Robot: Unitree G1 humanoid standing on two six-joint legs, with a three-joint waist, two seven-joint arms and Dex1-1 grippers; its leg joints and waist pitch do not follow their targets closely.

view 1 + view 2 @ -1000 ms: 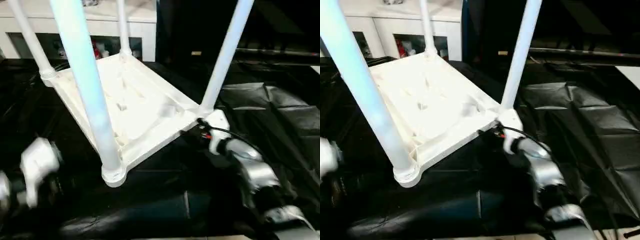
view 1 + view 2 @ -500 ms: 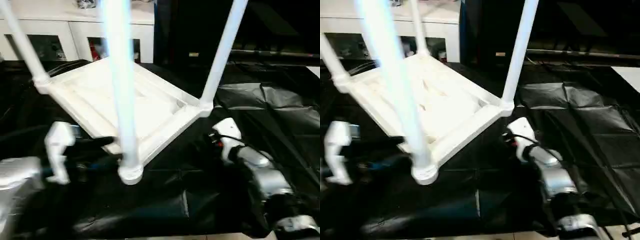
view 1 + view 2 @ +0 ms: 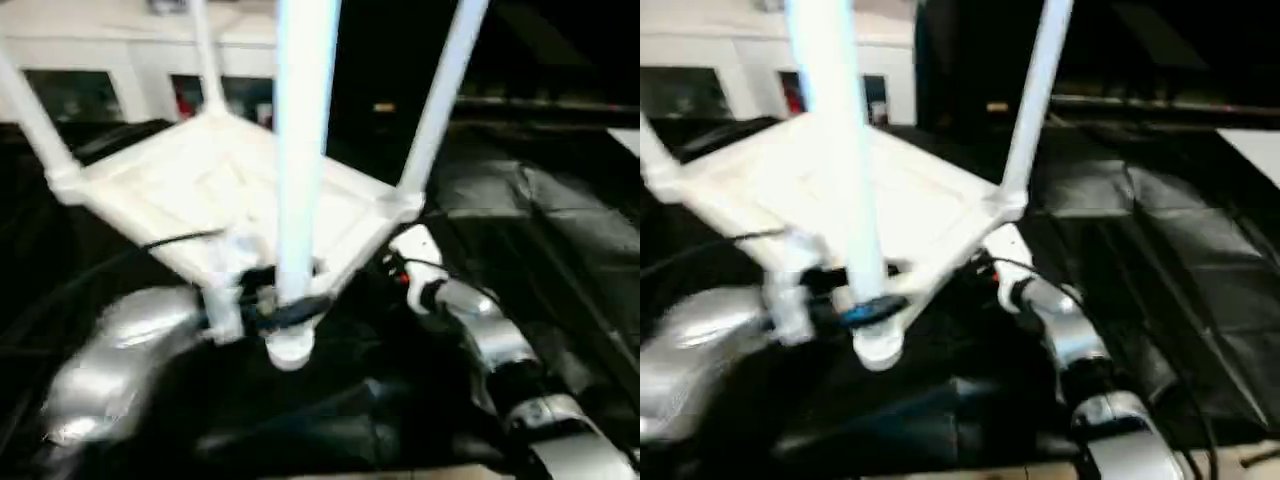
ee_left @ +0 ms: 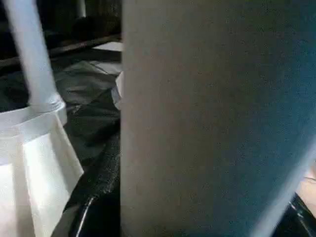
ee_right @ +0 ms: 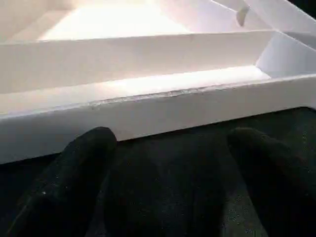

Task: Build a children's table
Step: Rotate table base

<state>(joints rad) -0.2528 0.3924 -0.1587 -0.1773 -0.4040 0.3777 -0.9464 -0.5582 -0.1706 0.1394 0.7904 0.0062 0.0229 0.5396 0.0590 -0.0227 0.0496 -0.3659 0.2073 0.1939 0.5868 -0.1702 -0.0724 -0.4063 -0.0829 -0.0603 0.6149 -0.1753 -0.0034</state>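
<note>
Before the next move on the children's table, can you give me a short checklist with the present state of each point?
1. All four legs stand in the tabletop corner sockets: ok; the near leg and three others rise from the corners.
2. Left gripper is at the near leg's base: ok.
3. Left gripper firmly clamps that leg: cannot tell; the leg hides its fingers in the wrist view.
4. Right gripper is open: ok; both fingers stand wide apart.
5. Right gripper is free of the tabletop's edge: ok; the black cover shows between them.
</note>
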